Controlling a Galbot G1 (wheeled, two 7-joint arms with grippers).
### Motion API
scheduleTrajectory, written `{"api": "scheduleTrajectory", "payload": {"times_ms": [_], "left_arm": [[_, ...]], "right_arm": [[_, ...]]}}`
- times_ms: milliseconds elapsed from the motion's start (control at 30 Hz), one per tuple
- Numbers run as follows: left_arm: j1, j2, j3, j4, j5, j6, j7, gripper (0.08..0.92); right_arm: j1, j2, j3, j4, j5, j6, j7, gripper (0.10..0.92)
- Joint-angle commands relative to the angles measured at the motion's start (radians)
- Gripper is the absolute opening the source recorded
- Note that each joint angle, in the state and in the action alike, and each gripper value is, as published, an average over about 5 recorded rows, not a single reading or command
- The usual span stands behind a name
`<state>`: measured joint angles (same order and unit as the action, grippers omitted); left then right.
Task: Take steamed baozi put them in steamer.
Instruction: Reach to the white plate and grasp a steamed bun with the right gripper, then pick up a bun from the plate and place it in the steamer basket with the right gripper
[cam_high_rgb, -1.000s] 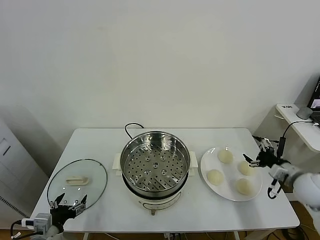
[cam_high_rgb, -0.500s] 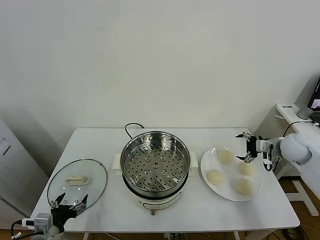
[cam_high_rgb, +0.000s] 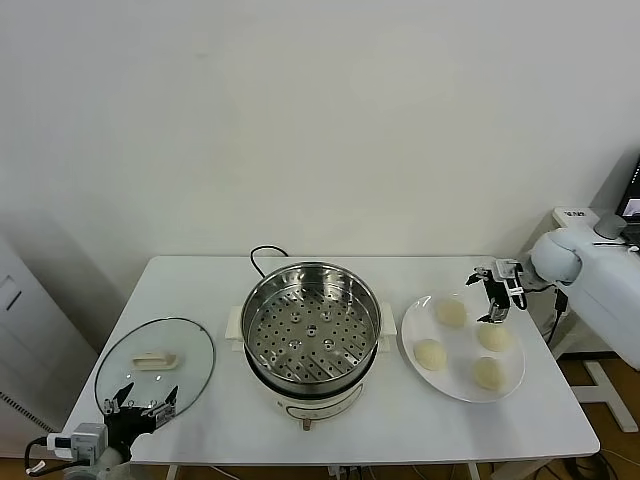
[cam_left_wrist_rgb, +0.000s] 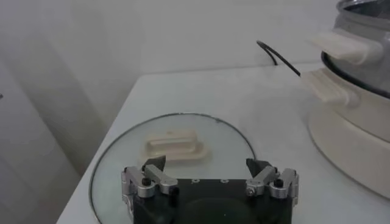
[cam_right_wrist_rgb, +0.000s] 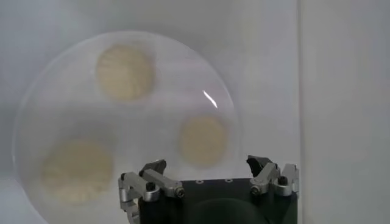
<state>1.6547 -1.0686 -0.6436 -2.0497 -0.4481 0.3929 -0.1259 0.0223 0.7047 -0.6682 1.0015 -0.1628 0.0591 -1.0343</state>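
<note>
Cream-white baozi on white plate — shiny steel steamer, hole-dotted tray.

Bright, even, diffuse room light in head view; no hard shadows on white desk. Soft grey shading on wall at far left. Mirror glare on rim of round shiny stainless-steel steamer. Faint sheen on round glass lid with cream handle. Right wrist view hazy, washed out: flat white plate and cream-white round baozi soft, small specular streak on plate. Left wrist view mildly soft, background wall dim and blurred.
</note>
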Motion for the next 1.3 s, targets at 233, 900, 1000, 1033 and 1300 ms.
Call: {"api": "scheduleTrajectory", "payload": {"times_ms": [233, 900, 1000, 1033, 1300], "left_arm": [[-0.003, 0.012, 0.002, 0.001, -0.005, 0.003, 0.001, 0.823], [-0.001, 0.012, 0.008, -0.009, -0.007, 0.004, 0.000, 0.823], [0.000, 0.012, 0.008, -0.012, -0.007, 0.005, 0.000, 0.823], [0.000, 0.012, 0.008, -0.013, -0.008, 0.005, 0.000, 0.823], [0.006, 0.009, 0.007, -0.021, -0.008, 0.008, -0.001, 0.823]], "right_arm": [[-0.024, 0.178, 0.024, -0.217, -0.129, 0.085, 0.050, 0.823], [-0.079, 0.229, 0.110, -0.278, -0.199, 0.079, 0.039, 0.563], [-0.078, 0.229, 0.114, -0.277, -0.197, 0.079, 0.034, 0.500], [-0.078, 0.228, 0.113, -0.275, -0.196, 0.079, 0.030, 0.490], [-0.008, 0.170, 0.027, -0.163, -0.106, 0.055, 0.002, 0.459]]}}
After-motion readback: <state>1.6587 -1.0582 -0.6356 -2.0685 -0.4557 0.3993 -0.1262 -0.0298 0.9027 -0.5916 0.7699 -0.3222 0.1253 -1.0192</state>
